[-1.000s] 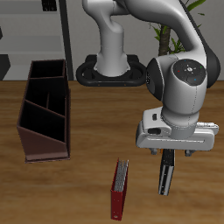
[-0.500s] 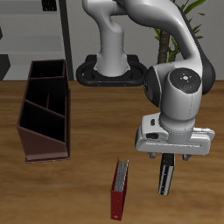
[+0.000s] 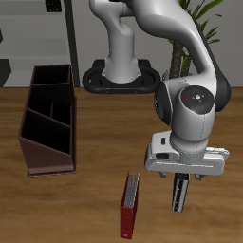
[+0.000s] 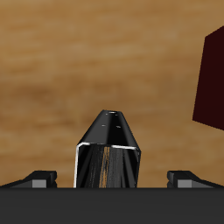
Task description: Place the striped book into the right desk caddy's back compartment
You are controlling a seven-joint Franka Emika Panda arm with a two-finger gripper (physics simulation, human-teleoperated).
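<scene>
Beside the red book [image 3: 127, 206], toward the side away from the caddy [image 3: 49, 120], the striped book [image 3: 179, 195] stands upright on the bench [image 3: 95, 152] near its front edge. It is a thin dark volume with pale stripes on its cover. The end effector [image 3: 180, 177] sits directly over the book's top end; the wrist view shows the book [image 4: 108, 150] lying between the two fingertips [image 4: 40, 178], but the fingers appear set apart from its faces, so I cannot tell whether it is clamped or merely straddled.

The red book stands near the striped one, apart from it, with a clear gap between them. The caddy, a dark reddish-brown box with slanted sides and inner dividers, stands well apart from the red book, farther back along the bench. No book is in it.

Risks, as judged from here: if the fingers close off-centre, the thin book could tip or twist. A weak hold at the top end may let it swing in transit. On arrival, a tilted book could catch a divider or land in the wrong compartment.
</scene>
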